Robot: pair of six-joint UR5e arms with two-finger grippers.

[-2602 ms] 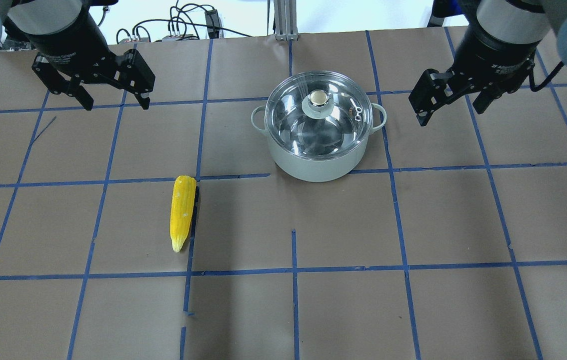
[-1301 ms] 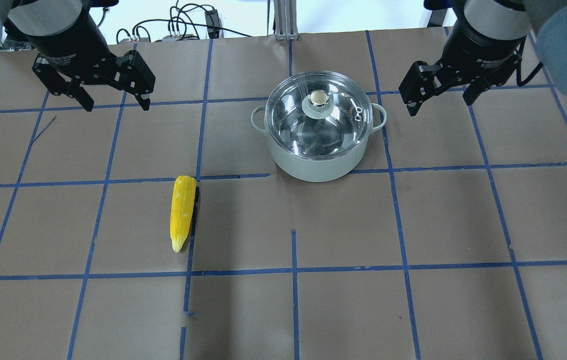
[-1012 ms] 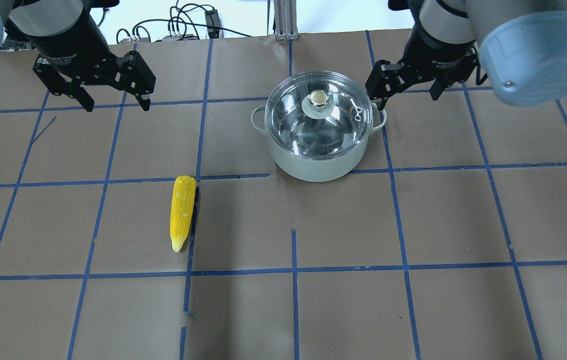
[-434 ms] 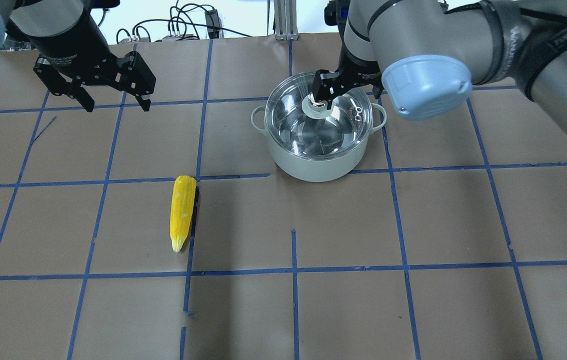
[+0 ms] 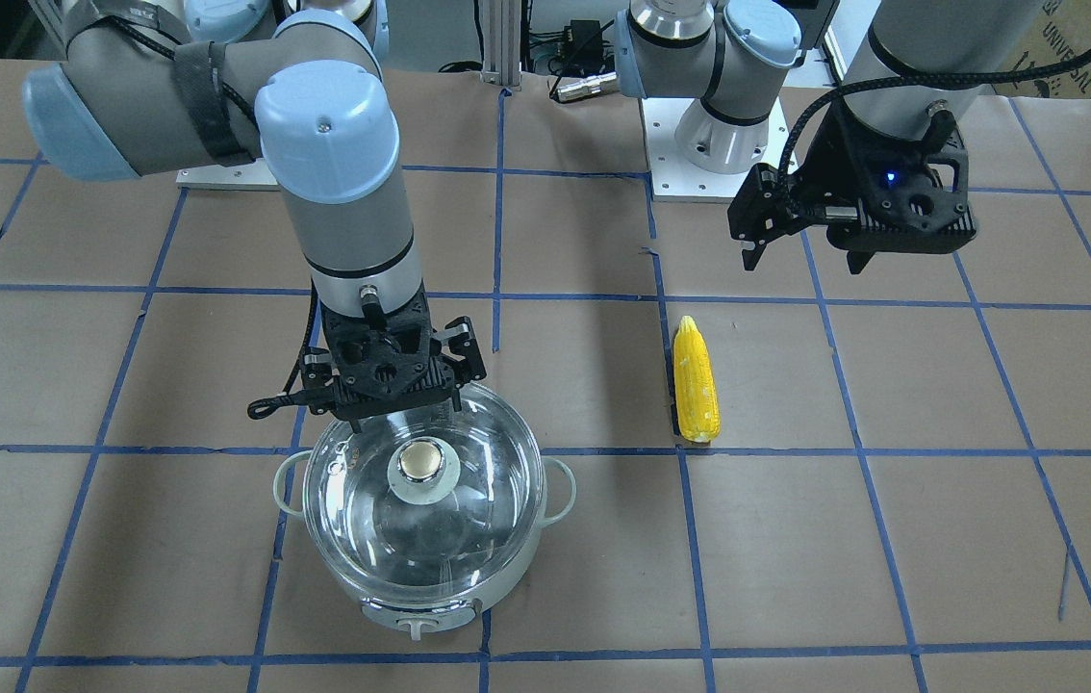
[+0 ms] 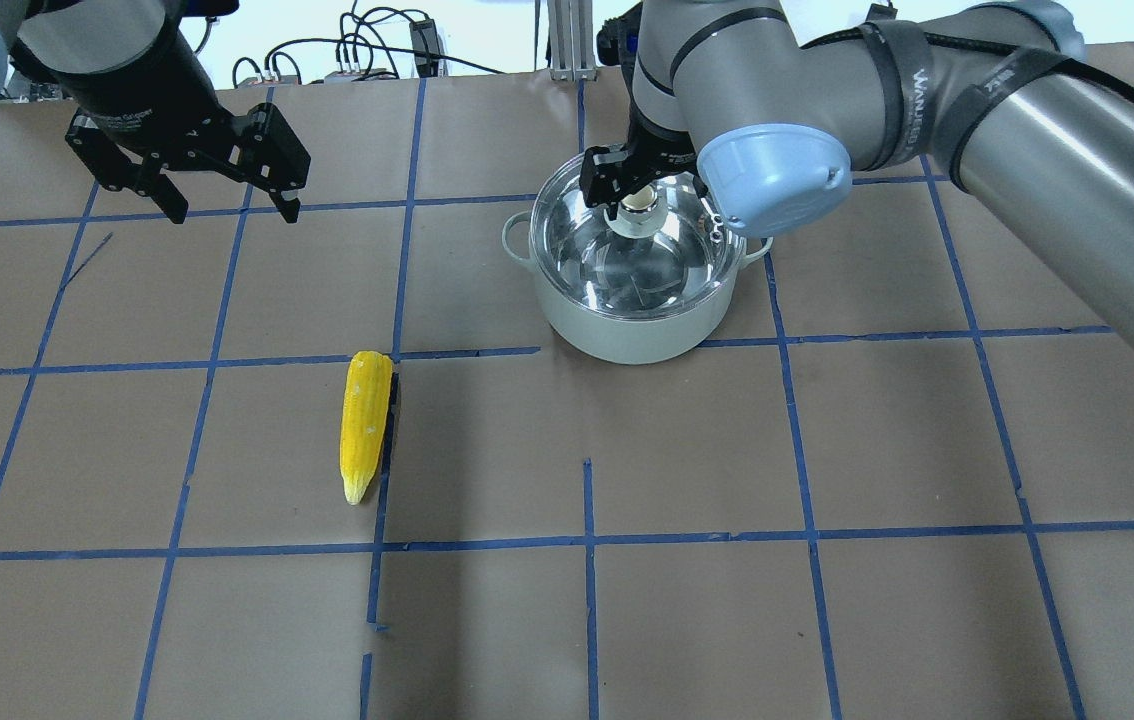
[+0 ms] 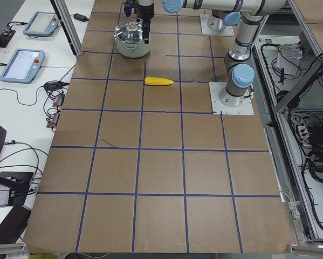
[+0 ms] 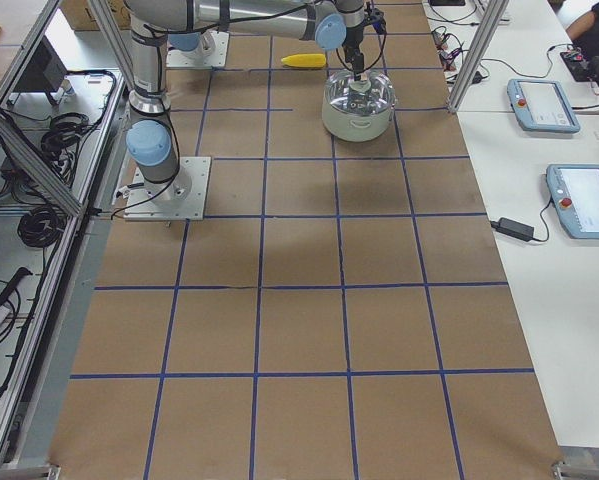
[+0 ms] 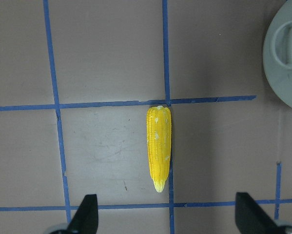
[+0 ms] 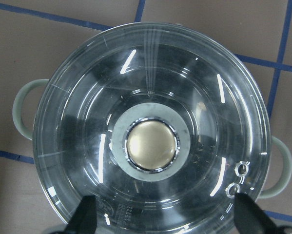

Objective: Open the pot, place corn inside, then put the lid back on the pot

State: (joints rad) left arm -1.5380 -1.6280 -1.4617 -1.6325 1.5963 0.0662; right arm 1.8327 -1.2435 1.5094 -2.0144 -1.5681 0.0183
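a round pale grey-white cooking pot [image 6: 627, 340] is capped by a clear glass dome lid [image 10: 150, 97], brassy metal at its knob [image 10: 152, 145]. the tapered ear of corn [image 6: 365, 425] is coloured bright yellow. the brown paper-covered table [image 6: 827, 450] is gridded with blue tape [image 6: 589, 560].

This is a robot lab. The big table [image 7: 161, 178] has brown paper and blue tape lines. Screen controllers [image 7: 22, 63] (two) and cables [image 7: 315, 162] lie beside it.

the round clear glass lid [image 10: 204, 73] is gleaming glossy, its metal cap [image 10: 152, 145] shining; the brown paper worktop [image 6: 907, 430] is looking matt, the yellow corn ear [image 9: 159, 146] bumpy.
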